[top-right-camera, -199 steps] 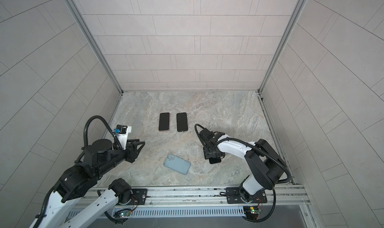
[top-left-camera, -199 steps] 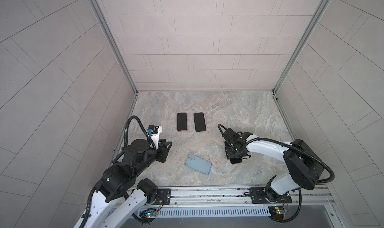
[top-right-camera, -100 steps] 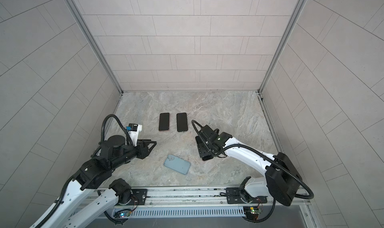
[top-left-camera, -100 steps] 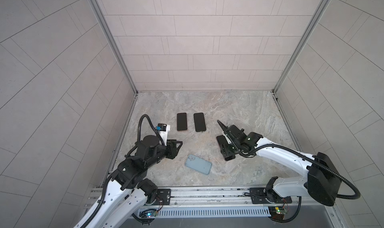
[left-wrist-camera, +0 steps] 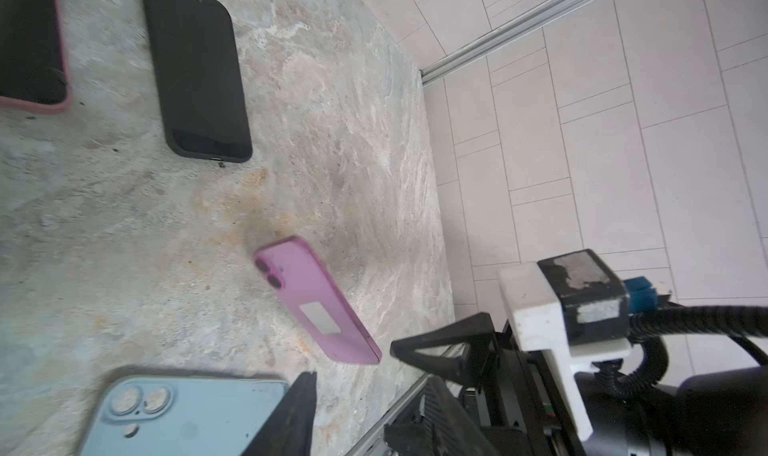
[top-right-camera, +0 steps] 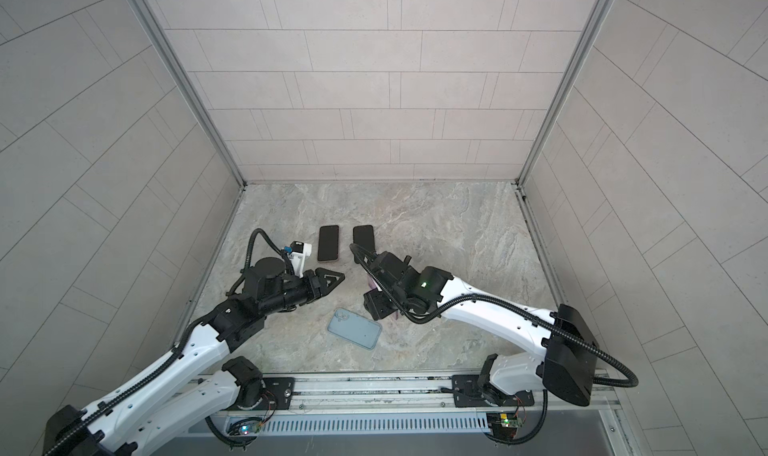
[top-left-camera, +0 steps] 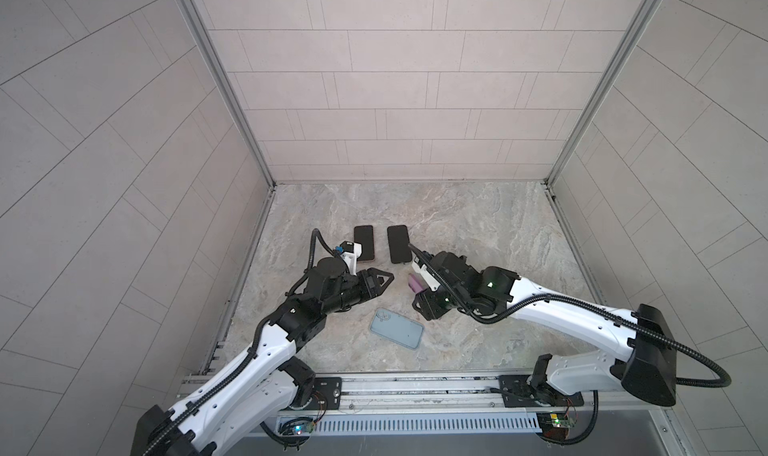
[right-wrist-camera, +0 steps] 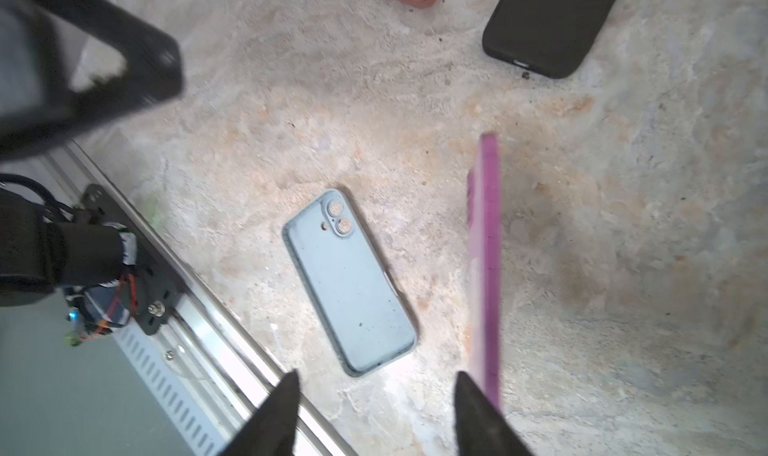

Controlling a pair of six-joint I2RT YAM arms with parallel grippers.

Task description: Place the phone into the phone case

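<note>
The pink phone (right-wrist-camera: 484,246) stands on edge just beside the blue phone case (right-wrist-camera: 349,283), along one finger of the right gripper (right-wrist-camera: 376,375), whose half-parted jaws hold nothing; left gripper (top-left-camera: 380,281) spread, empty; best pinch its flat faces, then match camera corners.

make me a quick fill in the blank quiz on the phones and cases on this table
1. The empty case is light ____.
2. The purple phone shows ____ camera lenses on its back.
3. The cased phone beside the black-cased phone sits in a ____ case.
4. The jaws of the left gripper stand ____, holding nothing.

Missing words: blue; two; pink; open
</note>
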